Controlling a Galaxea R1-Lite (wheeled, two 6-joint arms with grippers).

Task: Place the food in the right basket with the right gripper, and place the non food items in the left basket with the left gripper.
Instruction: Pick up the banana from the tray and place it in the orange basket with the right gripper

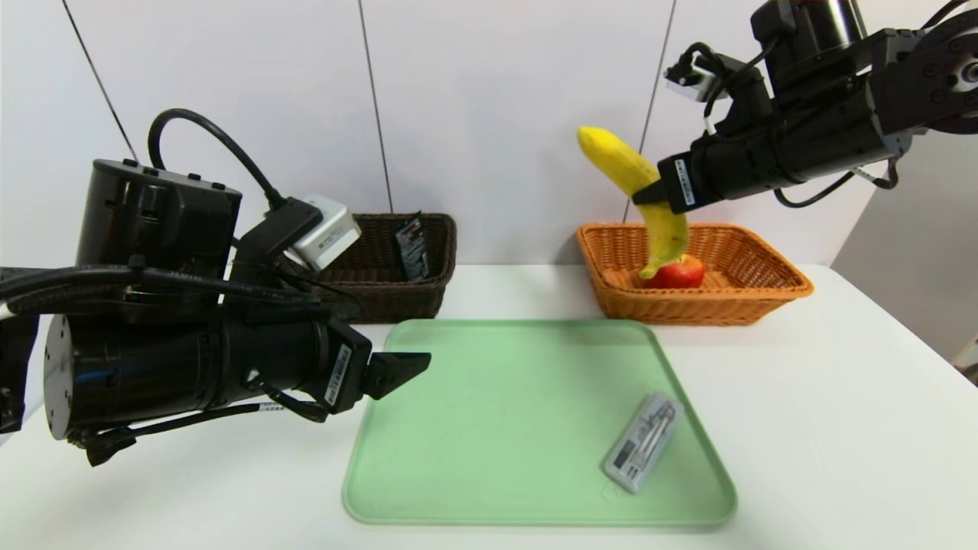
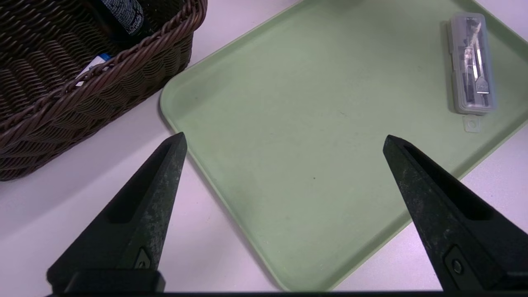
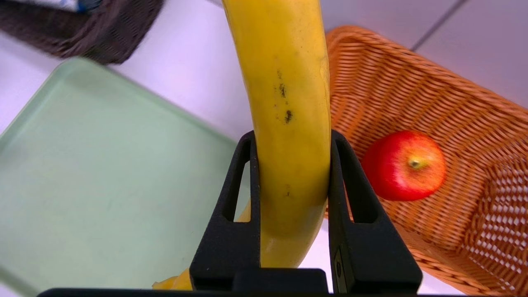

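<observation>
The banana (image 1: 665, 229), yellow, curved, dark-flecked, hangs at upper right, clamped between the right gripper's (image 3: 293, 136) fingers; its long axis slants from upper left to lower right, the lower end bending down toward the apple (image 1: 678, 273). The left gripper (image 2: 284, 138), left of centre, has fingers apart.

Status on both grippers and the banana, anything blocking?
Right gripper shut on banana, above orange basket. Left gripper open, empty, over tray's left side. Nothing seen blocking.
</observation>
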